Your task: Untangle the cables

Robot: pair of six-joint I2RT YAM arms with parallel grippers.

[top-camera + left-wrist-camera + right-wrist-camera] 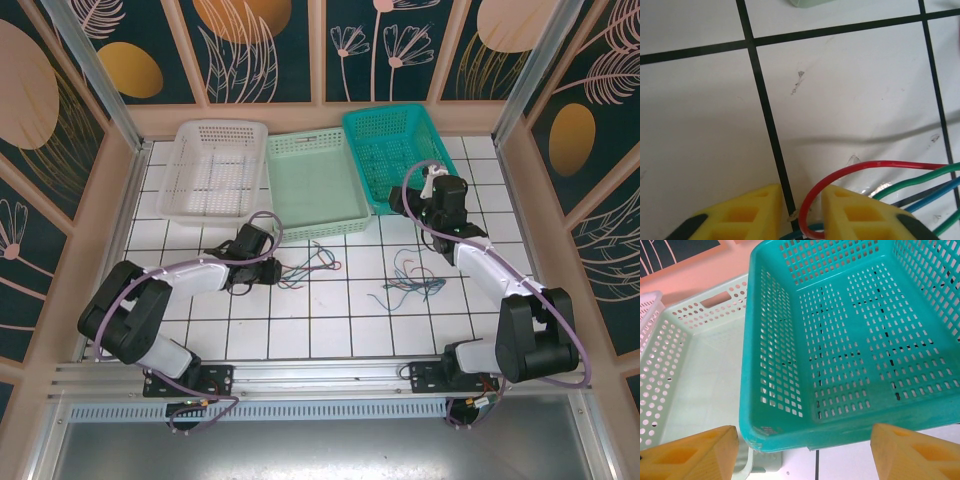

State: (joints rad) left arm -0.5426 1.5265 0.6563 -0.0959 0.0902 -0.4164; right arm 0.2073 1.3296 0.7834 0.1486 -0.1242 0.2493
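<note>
red cable, looped inside left end effector

Place: robot lab test cell
Walls: leaf-print panels in pink frames around the tabletop
Tabletop: white with a black grid
Rig: left arm and right arm bolted to an aluminium rail at the near edge

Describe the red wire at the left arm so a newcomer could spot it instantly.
Start at the middle, pale green basket; on the tiles just in front of it lies a small wire tangle by the left arm. The red wire loops up between that arm's yellow jaws, the only red strand there beside green, blue and dark ones.
</note>
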